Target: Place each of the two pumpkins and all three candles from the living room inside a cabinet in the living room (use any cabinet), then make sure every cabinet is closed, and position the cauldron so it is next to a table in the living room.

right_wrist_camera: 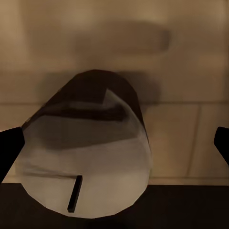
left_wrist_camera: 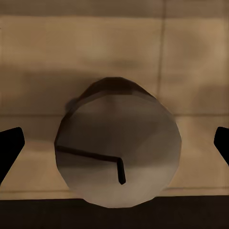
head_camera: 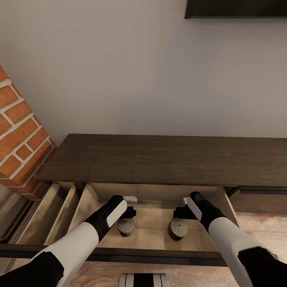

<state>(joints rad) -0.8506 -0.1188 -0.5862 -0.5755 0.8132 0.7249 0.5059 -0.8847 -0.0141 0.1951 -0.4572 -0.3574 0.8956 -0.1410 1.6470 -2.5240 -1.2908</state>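
Open cabinet (head_camera: 159, 159) drawer holds two candles (head_camera: 126, 226) under end effectors.

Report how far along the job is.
Done: two candles stand in the open cabinet drawer. In hand: the left gripper and right gripper hover over them, fingers spread. Left: third candle, pumpkins, closing drawers, cauldron; none in view.
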